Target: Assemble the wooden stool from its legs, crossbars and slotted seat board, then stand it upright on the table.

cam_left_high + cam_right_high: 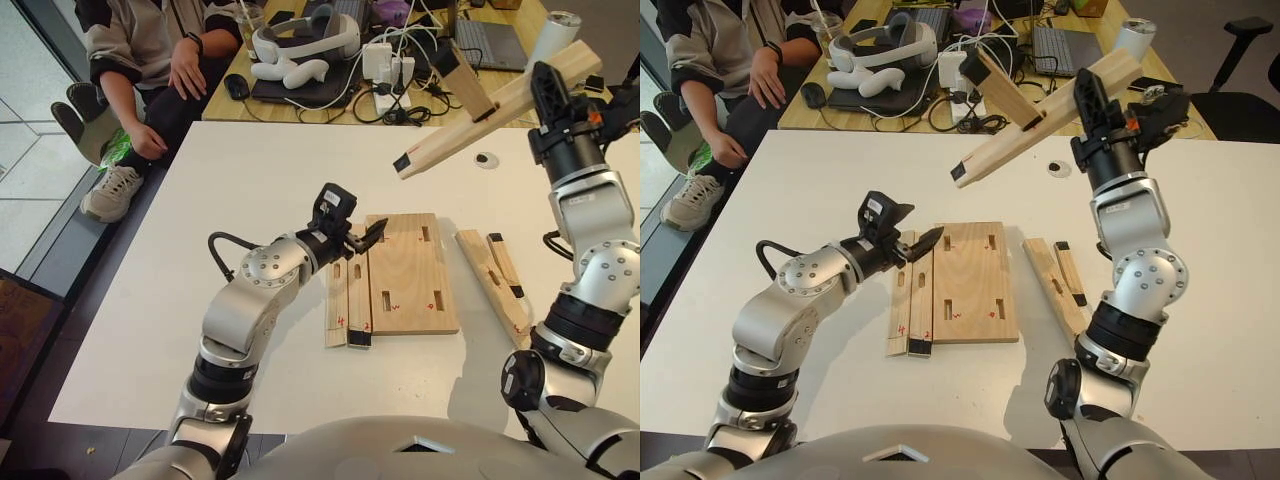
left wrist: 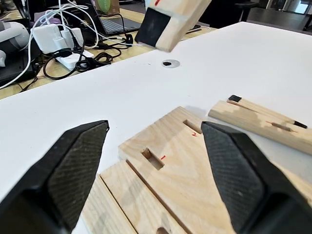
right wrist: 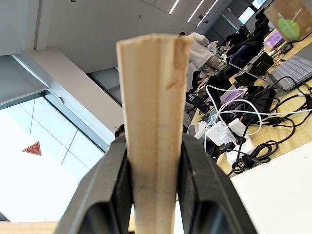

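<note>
White table (image 1: 150, 300) fills the near ground, and the stool's parts lie unassembled around its middle. Nearest of them, the left gripper (image 1: 355, 238) hovers low over the wood with its jaws spread wide and nothing between them; its dark ribbed fingers (image 2: 78, 165) stand either side of the seam where the narrow strips meet the board. Those strips, two legs (image 1: 349, 300), lie flat and side by side, touching each other and pressed against the left edge of the seat board (image 1: 410, 275). The seat board lies flat with its rectangular slots facing up and small red marks on it. Just to its right, apart from it, a loose leg and a shorter crossbar lie close together at a slant, one with a black-capped end.

Farther back and well above the table, the right gripper (image 1: 548, 95) is closed tightly on a held leg (image 1: 470, 125), its fingers (image 3: 114, 190) clamped on both flat faces of the wood. This piece slopes down toward the table's middle, ends in a black cap, and carries a shorter piece joined across it. Beneath it a small dark grommet (image 1: 486, 159) sits in the tabletop.

Beyond the far edge stands a wooden desk (image 1: 225, 108) with a white headset (image 1: 305, 42), a power strip (image 1: 385, 98) amid tangled cables, and a laptop (image 1: 490, 42).
</note>
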